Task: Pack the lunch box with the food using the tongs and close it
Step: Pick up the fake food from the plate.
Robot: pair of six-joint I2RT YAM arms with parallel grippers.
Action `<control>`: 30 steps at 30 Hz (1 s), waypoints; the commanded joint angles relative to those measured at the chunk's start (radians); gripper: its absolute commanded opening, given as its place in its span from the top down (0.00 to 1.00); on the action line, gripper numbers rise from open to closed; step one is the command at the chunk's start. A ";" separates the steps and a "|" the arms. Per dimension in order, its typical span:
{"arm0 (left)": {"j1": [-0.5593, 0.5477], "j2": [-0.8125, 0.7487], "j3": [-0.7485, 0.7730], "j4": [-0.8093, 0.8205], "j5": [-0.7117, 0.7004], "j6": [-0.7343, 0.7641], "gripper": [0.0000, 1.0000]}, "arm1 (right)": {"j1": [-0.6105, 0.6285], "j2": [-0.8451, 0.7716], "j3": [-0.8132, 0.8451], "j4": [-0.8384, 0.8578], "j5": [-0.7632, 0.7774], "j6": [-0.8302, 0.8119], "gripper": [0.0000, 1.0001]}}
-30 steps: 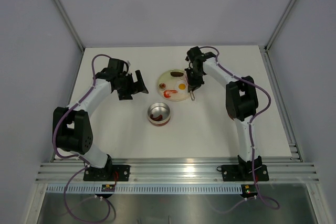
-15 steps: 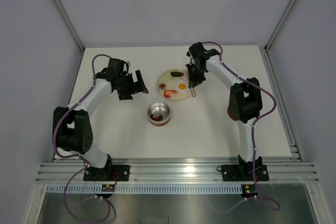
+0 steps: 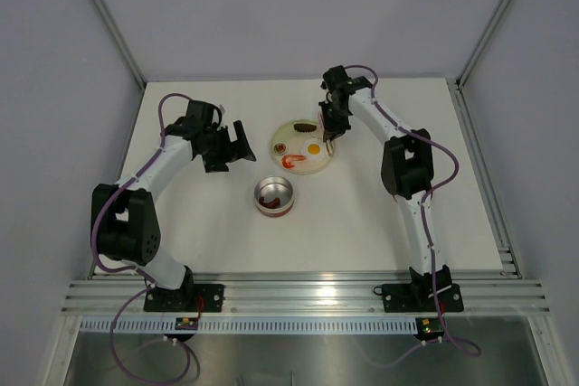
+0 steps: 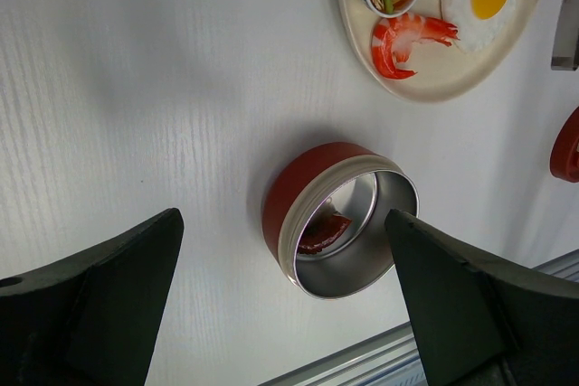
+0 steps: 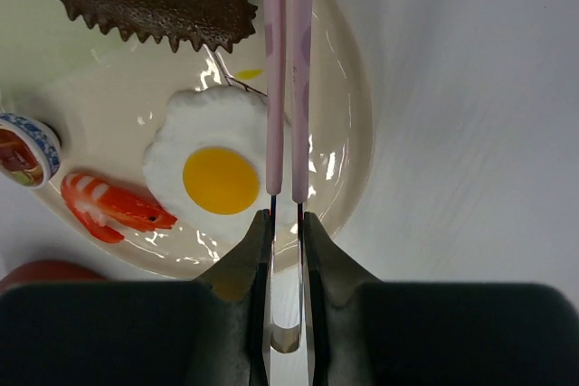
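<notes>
Lunch box (image 3: 274,196) – small round shiny metal tin with a red band, lid off, upright on the white table (image 3: 199,232), near and slightly left of the plate, apart from it. One dark red-brown piece (image 4: 324,228) lies inside against the wall.

Pale round plate (image 3: 276,137) sits at mid-table. On it:
- white-and-yellow fried egg (image 5: 217,164), right of centre
- dark brown spiky sausage-like piece (image 5: 149,2) at the far edge
- red-and-white curled shrimp (image 5: 109,210), near left
- small blue-rimmed cup (image 5: 23,151) with brownish filling, at the left edge

Right gripper (image 5: 287,223) is clamped on the thin pale pink tongs (image 5: 287,79), fingers pressing both slim arms from outside. The arms run nearly parallel with a narrow gap between them. They reach over the right part of the plate, cross the egg's right margin and pass the right end of the brown piece – tips are cut off at the top of the right wrist view, so contact with any food cannot be told.

Left gripper (image 3: 237,146) stands wide open left of the plate, holding nothing. The left wrist view shows the tin below, between its spread fingers (image 4: 99,296).
</notes>
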 commanded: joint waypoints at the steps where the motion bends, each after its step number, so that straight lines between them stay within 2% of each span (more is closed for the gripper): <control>1: -0.002 -0.016 0.011 0.005 0.007 0.008 0.01 | 0.005 0.008 0.035 -0.042 -0.018 -0.009 1.00; 15: -0.002 -0.019 0.001 0.015 0.013 0.007 0.01 | 0.044 -0.042 -0.038 -0.073 -0.078 -0.069 1.00; 24: -0.002 -0.013 -0.012 0.024 0.016 0.005 0.01 | 0.092 -0.154 -0.155 -0.055 -0.089 -0.118 1.00; 30: -0.002 -0.012 -0.015 0.025 0.018 0.007 0.01 | 0.101 -0.199 -0.167 -0.071 -0.028 -0.138 1.00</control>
